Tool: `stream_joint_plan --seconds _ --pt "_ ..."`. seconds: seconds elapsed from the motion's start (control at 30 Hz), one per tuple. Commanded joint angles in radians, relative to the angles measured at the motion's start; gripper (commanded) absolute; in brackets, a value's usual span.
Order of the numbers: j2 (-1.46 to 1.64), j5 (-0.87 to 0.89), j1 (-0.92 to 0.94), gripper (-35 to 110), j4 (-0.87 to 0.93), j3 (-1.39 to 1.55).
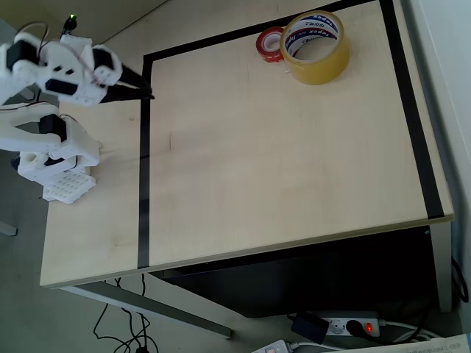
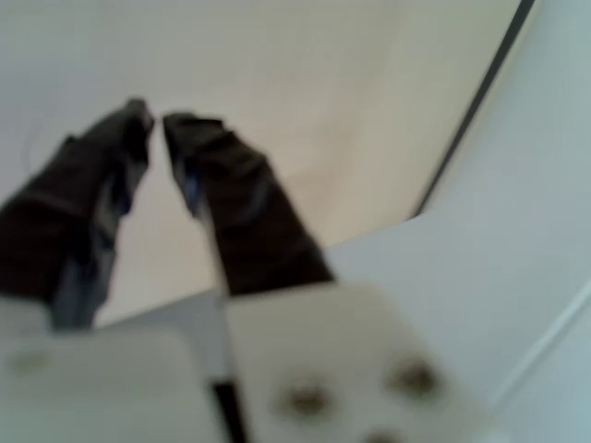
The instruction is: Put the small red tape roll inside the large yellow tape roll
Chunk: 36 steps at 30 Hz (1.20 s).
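Your arm's claw (image 1: 147, 93) sits at the left side of the table (image 1: 280, 169), its dark fingers drawn together to a point right at the black tape line (image 1: 143, 162), holding nothing. Far off to the claw's right, near the table's top edge, you have the red tape roll (image 1: 269, 44) lying flat. It touches the yellow tape roll (image 1: 316, 46), which lies just beyond it, farther from the claw.
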<state>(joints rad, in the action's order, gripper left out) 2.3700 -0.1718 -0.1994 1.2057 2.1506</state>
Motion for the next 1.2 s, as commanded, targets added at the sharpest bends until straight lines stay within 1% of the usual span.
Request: stream_joint_plan --seconds 0.0,0.1,0.17,0.27,0.5,0.77,0.83,0.87,0.9,1.17 --pt "-0.144 -0.140 -0.058 0 0.028 -0.230" --pt "-0.353 -0.160 -0.097 0 0.110 -0.422" --pt "-0.463 -0.196 -0.112 0 0.135 -0.522" --pt "-0.609 -0.222 -0.138 13 0.164 -0.658" --pt "-0.904 -0.250 -0.146 25 0.265 -1.032" --pt "-1.186 -0.259 -0.140 27 0.410 -1.462" --pt "-1.324 -0.259 -0.147 27 0.514 -1.692" --pt "-1.419 -0.259 -0.149 27 0.578 -1.855" --pt "-1.479 -0.261 -0.149 27 0.603 -1.956" --pt "-1.603 -0.259 -0.173 27 0.600 -2.039"
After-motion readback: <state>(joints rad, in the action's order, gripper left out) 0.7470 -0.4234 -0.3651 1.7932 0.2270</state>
